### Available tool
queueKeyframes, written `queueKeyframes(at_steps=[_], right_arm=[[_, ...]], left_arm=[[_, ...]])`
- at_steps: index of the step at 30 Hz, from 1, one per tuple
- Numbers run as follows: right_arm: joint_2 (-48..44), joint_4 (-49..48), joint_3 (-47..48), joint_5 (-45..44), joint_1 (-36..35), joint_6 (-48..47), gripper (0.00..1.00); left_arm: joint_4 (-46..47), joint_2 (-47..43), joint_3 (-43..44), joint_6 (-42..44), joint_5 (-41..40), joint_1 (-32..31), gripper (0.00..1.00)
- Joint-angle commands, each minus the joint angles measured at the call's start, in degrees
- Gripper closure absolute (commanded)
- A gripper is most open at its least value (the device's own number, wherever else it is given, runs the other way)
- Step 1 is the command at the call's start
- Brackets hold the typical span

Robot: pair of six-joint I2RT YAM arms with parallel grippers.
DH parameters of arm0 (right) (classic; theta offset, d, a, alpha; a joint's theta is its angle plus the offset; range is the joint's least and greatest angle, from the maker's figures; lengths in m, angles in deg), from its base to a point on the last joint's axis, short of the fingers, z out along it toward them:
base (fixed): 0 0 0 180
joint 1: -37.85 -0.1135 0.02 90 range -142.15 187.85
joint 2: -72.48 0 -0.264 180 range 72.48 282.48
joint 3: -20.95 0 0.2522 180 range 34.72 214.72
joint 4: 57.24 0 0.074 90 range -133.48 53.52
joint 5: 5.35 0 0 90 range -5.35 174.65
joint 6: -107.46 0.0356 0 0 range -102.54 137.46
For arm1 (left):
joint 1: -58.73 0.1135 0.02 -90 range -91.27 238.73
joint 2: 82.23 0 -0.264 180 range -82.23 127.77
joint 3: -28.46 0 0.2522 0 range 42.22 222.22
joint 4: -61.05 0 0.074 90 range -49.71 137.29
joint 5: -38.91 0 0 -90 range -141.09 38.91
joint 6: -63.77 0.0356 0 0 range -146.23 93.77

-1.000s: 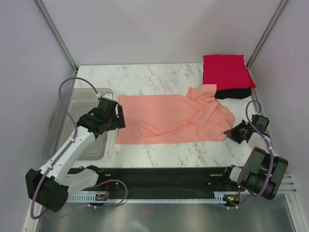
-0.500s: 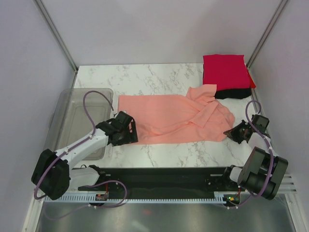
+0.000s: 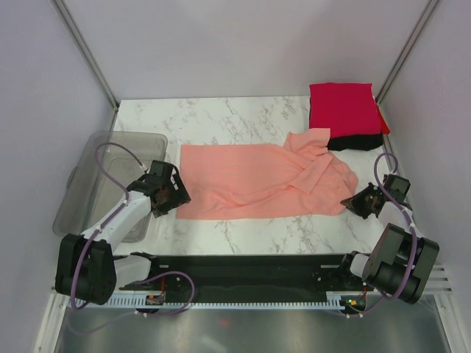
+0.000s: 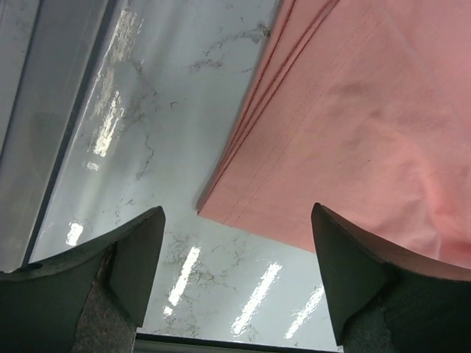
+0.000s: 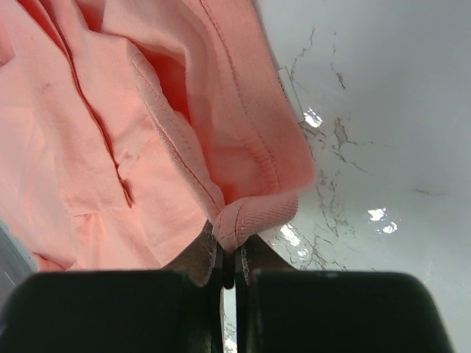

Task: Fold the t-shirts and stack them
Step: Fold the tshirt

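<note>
Soft matt cloth t-shirt (image 3: 250, 184), glossy marble-patterned table (image 3: 235, 118), smooth translucent grey plastic tub (image 3: 85, 176)

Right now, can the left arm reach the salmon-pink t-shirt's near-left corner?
Probably yes: the open left gripper hangs just above that corner of the salmon-pink t-shirt, and nothing lies between them.

Gripper (image 4: 237, 276) wide open above salmon-pink t-shirt (image 4: 353, 125) corner, marble table (image 4: 162, 125).
</note>
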Motion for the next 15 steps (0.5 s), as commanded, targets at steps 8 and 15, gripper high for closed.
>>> queueKeyframes(at_steps=[8,15], right_arm=[[-0.61,-1.41,-0.08,-0.34,-0.15,-0.76,1.00],[-0.17,-1.59,-0.08,-0.43,-0.14,-0.85,1.00]], left_arm=[[5.12,-6.38,-9.51,-5.40,1.88,0.95,0.32],[8.99,-2.77,-10.83,-6.45,4.09,-0.71,0.40]])
